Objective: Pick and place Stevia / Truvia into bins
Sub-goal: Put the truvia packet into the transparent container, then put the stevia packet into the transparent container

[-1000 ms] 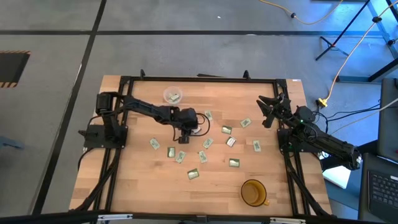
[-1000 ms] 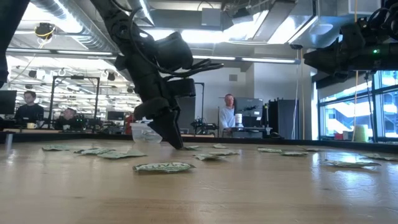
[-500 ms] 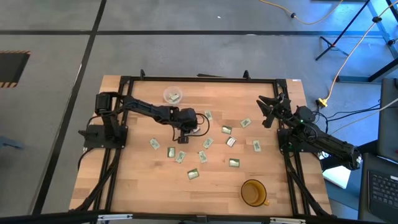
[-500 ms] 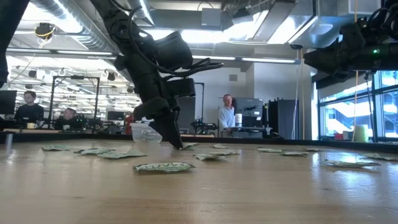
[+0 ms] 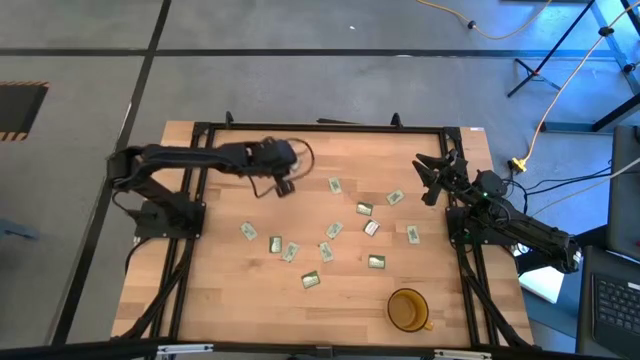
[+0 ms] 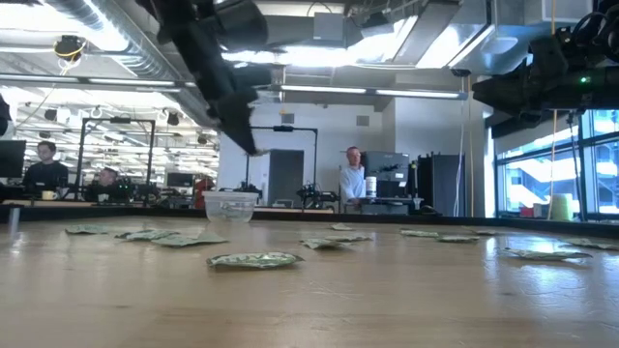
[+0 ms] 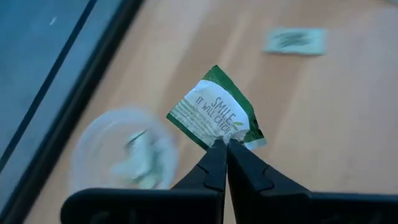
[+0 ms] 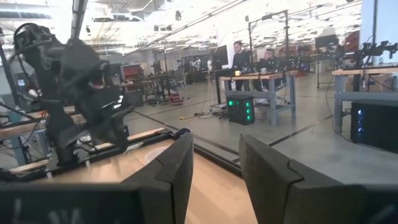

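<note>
Bright, even overhead light fills the room; ceiling fixtures (image 6: 319,58) glare white in the low view. The wooden table (image 5: 440,300) shows only soft shadows. In the left wrist view the clear cup (image 7: 121,155) is blurred while the held sachet (image 7: 214,115) stays sharp

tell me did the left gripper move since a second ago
Yes. The left gripper, shut on a sachet, lifted off the table and swung toward the clear cup near the far edge.
</note>
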Robot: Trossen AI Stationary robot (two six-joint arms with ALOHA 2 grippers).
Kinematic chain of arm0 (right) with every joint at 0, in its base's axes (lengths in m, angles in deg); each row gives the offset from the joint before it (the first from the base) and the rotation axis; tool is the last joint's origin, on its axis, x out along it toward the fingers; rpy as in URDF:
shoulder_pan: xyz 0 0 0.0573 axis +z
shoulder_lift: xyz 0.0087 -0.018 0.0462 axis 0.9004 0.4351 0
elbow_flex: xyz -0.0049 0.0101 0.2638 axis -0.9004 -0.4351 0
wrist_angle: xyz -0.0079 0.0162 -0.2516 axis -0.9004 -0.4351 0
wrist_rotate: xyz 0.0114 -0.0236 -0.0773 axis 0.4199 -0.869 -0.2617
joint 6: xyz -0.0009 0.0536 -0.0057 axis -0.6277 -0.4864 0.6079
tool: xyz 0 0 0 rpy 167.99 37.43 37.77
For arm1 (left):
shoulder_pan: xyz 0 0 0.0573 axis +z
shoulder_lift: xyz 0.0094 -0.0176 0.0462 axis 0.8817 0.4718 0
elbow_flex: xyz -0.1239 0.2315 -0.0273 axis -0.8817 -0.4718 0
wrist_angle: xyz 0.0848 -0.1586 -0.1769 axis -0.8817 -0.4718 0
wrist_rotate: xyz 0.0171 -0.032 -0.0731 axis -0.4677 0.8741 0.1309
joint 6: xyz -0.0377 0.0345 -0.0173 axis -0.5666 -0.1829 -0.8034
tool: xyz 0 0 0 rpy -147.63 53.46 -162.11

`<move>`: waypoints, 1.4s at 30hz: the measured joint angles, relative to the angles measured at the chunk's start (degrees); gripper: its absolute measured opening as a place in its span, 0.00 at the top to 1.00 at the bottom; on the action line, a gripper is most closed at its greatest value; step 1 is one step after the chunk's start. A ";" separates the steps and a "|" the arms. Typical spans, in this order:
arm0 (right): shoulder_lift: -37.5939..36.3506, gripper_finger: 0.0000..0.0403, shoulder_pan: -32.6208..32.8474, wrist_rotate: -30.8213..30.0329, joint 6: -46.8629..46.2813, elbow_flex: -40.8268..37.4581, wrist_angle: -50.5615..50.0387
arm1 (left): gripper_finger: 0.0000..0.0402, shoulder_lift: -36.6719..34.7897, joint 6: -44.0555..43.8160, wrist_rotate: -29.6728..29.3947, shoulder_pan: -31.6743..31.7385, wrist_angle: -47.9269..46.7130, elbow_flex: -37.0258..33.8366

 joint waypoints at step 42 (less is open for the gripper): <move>0.00 0.67 0.02 0.01 0.20 0.00 0.02 | 0.84 12.51 2.31 6.93 18.84 -0.04 0.39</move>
